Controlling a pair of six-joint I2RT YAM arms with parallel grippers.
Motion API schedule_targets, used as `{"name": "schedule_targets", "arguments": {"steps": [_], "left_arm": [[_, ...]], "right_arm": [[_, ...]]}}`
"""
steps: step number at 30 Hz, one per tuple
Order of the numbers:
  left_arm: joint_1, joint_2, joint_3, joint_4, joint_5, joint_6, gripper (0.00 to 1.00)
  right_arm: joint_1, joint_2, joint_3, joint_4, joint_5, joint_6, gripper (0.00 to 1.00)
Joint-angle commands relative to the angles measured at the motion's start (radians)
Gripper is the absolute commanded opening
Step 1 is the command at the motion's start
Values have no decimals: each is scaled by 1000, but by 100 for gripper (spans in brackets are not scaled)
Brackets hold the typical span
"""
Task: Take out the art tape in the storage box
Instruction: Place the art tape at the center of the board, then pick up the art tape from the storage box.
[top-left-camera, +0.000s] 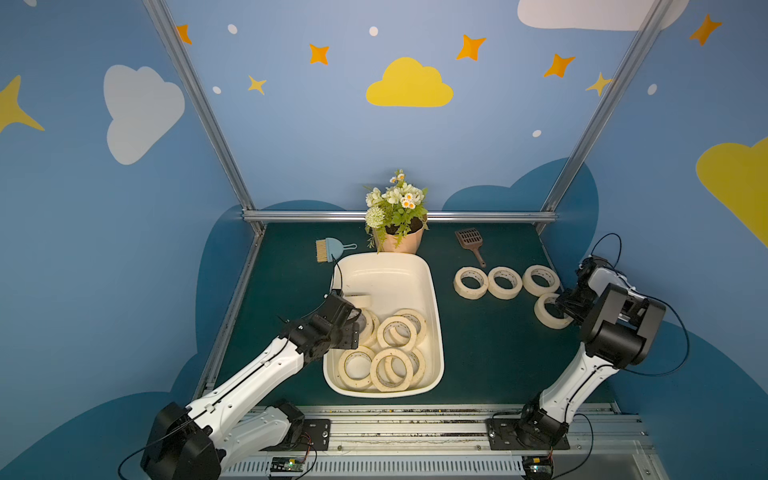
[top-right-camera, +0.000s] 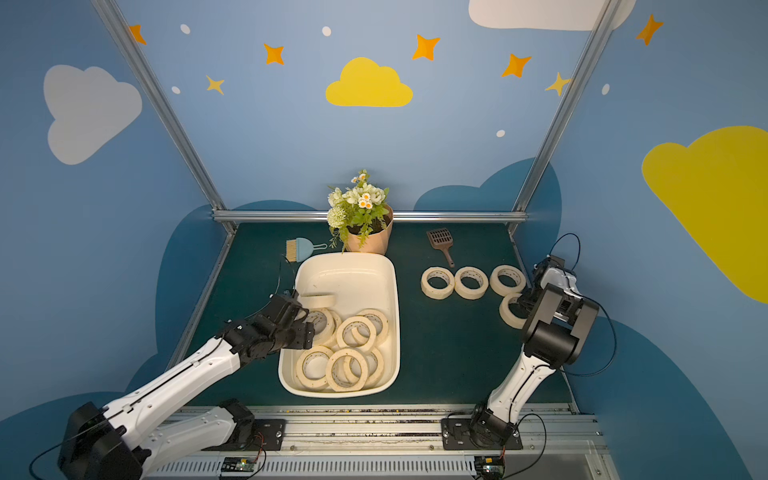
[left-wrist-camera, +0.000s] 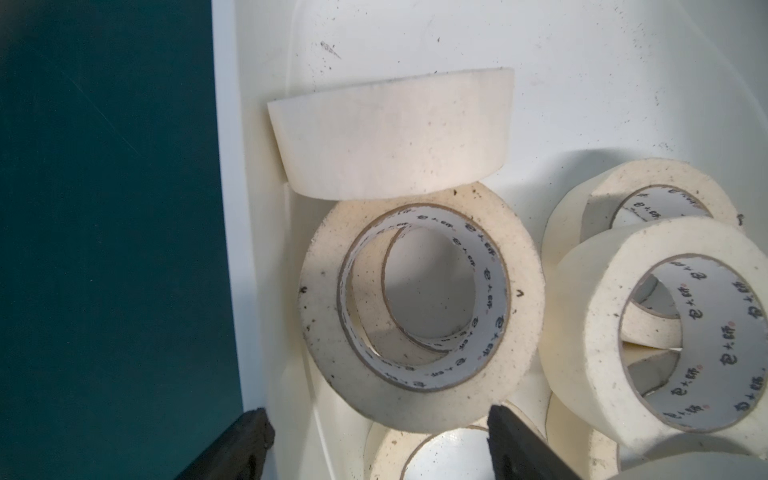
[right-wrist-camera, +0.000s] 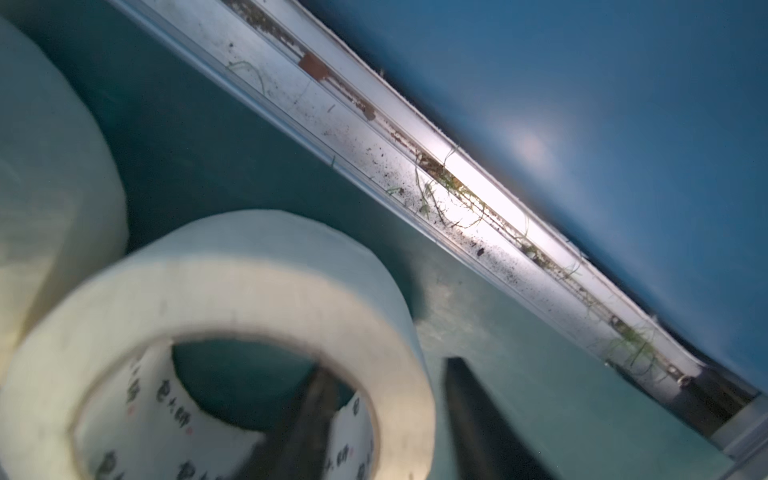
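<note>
Cream tape rolls (top-left-camera: 397, 332) are lying heaped and overlapping in the box (top-left-camera: 436, 316). One roll (left-wrist-camera: 419, 299) is sitting just ahead of the left gripper (left-wrist-camera: 378, 428) and an on-edge roll (left-wrist-camera: 390, 133) is leaning beyond it, so closing here is risking a finger catching the box wall, or the lifted roll dragging its neighbours. That gripper is hanging wide open and empty, while the right gripper (right-wrist-camera: 388, 395), well away from the box, is straddling the wall of a fourth roll (right-wrist-camera: 232, 299) on the mat (top-left-camera: 478, 353) beside three others (top-left-camera: 505, 282), jaws parted and seemingly not pinching.
</note>
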Motion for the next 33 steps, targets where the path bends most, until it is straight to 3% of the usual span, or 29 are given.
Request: {"name": "schedule_targets", "arguments": {"steps": [1,6,18,33], "left_arm": [[4,10,33,-25,23,7,85],[1,20,48,-27,37,8,83],[9,135,119,43,-47,71,75],[73,385,156,116,-45,148,74]], "right_arm": [[-1,-22,-2,-13,6,-15,67],[85,-145,-44,-26,0,-32,74],[508,-408,-151,-108,-118,-103,73],[630,-517,-190,-175,-151,-134,70]]}}
